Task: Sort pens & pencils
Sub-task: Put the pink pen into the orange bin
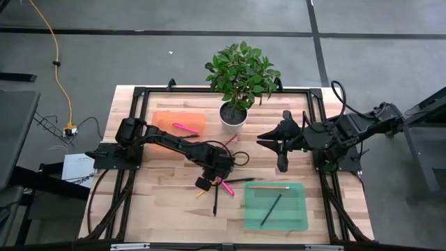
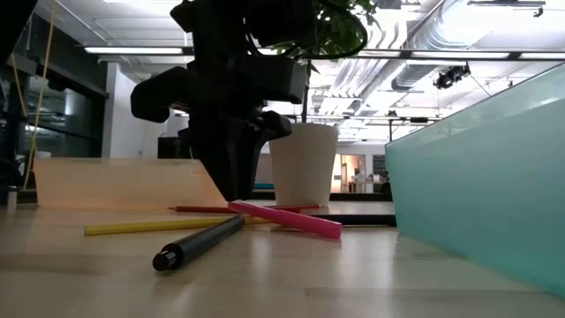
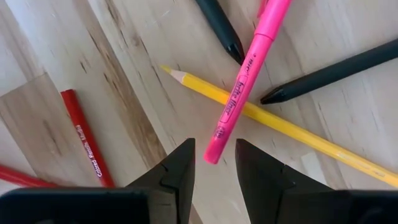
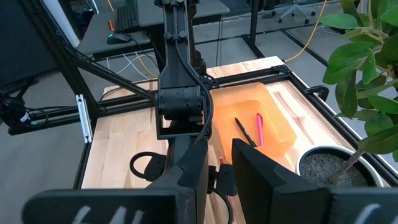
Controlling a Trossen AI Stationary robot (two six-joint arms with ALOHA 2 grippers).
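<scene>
Orange tray [image 1: 180, 123], at the far left of the plant pot [image 1: 233, 116]: one pink pen [image 1: 185, 128] is seen lying in it, and a dark pen [image 4: 244, 132] beside it shows in the right wrist view.

Left gripper [image 3: 213, 163], in front of the plant pot and slightly left of it: it is lowered over the loose pile, its jaws parted narrowly and empty. The butt end of a second pink pen [image 3: 247, 84] lies just ahead of the gap between the fingertips [image 3: 181, 163]. The pen's long axis runs almost straight away from the gripper, roughly in line with the jaw gap, so the closing fingers would meet its sides. This pen is crossed over a yellow pencil [image 3: 273, 124]; red pencils [image 3: 87, 138] and black pens [image 3: 329, 71] lie close around. The left arm is judged clearly the nearer one.

Green tray [image 1: 276, 206], in front and right of the plant pot: a tan pencil [image 1: 268, 187] and a dark pencil [image 1: 271, 210] are held in it.

Right gripper [image 1: 281, 148], right of the plant pot: it is held above the table, jaws partly open, nothing gripped.
</scene>
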